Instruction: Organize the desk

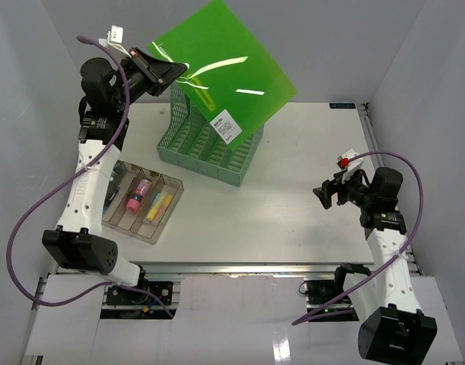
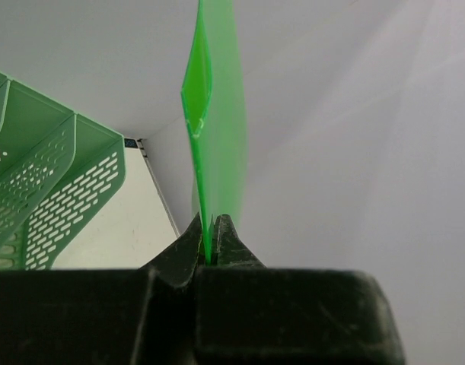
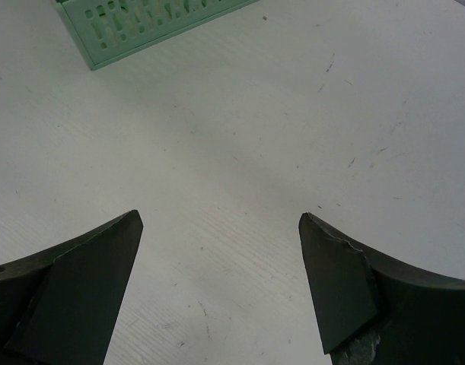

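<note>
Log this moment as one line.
left gripper shut on green folder, over file rack | right gripper open, empty, above desk

White-shelled arms [image 1: 84, 190], black joints, black left hand [image 1: 177, 71] and right hand [image 1: 322, 196] (purple cables [image 1: 19, 236] trail from each).

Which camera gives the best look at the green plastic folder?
Top external: nearly the whole green folder shows face-on, white label included, above the file rack. The left wrist view sees it only edge-on, pinched in the left gripper's jaws. The right wrist view misses it entirely.
</note>
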Controlling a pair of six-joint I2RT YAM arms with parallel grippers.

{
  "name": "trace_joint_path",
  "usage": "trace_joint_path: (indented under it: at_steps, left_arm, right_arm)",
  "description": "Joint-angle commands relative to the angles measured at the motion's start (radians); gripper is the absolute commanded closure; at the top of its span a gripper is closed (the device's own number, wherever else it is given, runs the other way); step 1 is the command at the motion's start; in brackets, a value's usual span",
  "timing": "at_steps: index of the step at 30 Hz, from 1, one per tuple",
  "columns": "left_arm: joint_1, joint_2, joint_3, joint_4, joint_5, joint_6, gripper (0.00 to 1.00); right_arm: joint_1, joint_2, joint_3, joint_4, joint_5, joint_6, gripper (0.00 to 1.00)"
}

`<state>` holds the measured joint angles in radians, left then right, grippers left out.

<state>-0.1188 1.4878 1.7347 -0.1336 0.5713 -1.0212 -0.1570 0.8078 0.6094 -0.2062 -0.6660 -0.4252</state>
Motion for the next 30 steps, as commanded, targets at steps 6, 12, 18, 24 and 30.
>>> trace_joint_path:
  at_steps: [6,12,18,24,30]
  left_arm:
    - [0.014,0.030,0.104,-0.040,-0.062,0.184,1.00]
    - [0.016,0.058,0.125,-0.059,-0.121,0.287,1.00]
    - [0.016,0.082,0.108,-0.052,-0.137,0.336,1.00]
    - [0.020,0.086,0.072,-0.025,-0.144,0.362,1.00]
    - [0.054,0.069,0.083,0.001,-0.121,0.342,1.00]
  right_arm:
    - [-0.006,-0.011,0.000,0.034,-0.023,0.006,0.10]
    - [-0.007,-0.006,-0.002,0.036,-0.021,0.003,0.10]
    - [-0.007,0.000,-0.002,0.036,-0.020,0.002,0.10]
    - [-0.007,0.001,-0.002,0.036,-0.015,0.000,0.10]
    - [-0.006,0.005,-0.003,0.036,-0.015,0.000,0.10]
